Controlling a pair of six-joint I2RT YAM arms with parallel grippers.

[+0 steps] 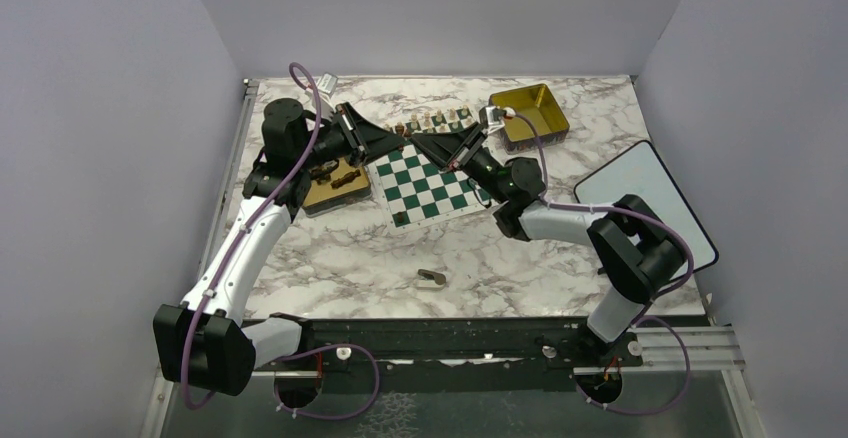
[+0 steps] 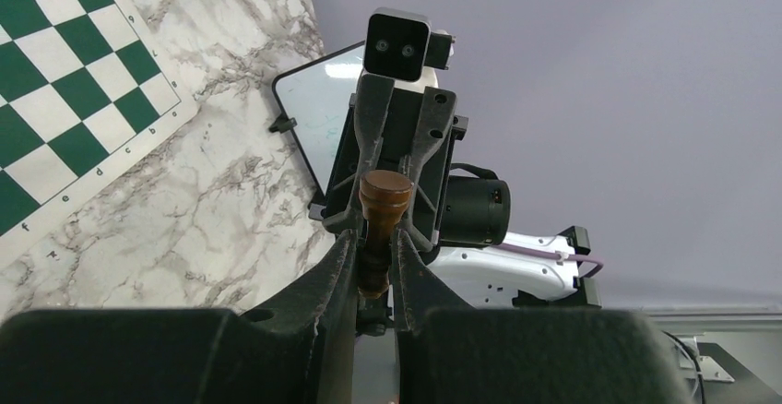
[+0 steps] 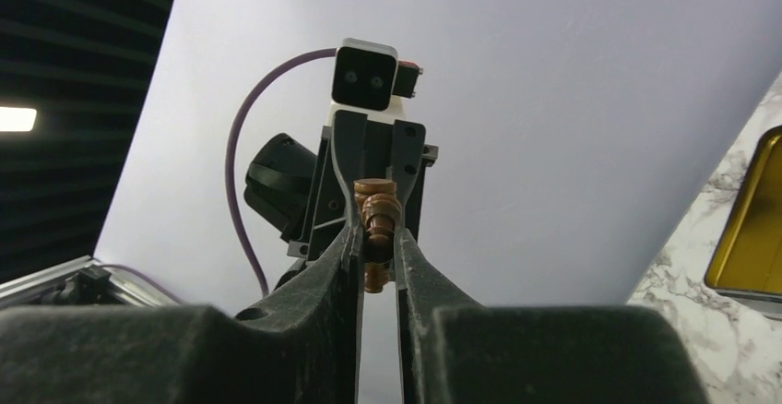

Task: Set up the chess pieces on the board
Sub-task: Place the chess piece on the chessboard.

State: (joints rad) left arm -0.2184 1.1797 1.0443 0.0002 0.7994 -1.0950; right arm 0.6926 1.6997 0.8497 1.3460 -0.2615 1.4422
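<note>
Left end effector (image 2: 373, 243) is clamped narrow on a brown chess piece (image 2: 382, 199). Right end effector (image 3: 376, 238) pinches the same piece from the opp. side. The two meet above the far edge of the board (image 1: 428, 190). Board lies mid-counter (image 1: 340, 258), w/ a tin (image 1: 335, 186) holding dark pieces just left of it. A lone piece (image 1: 432, 277) lies near, apart from the board.

The board (image 1: 425, 183) lies mid-desk (image 1: 350, 258). One tin (image 1: 322, 203) sits just left of it with loose pieces (image 1: 345, 173) inside; another tin (image 1: 530, 108) sits behind, to its right. A row of pieces (image 1: 435, 118) stands on the far end of the board, and a lone piece (image 1: 432, 277) lies before it, well apart.
</note>
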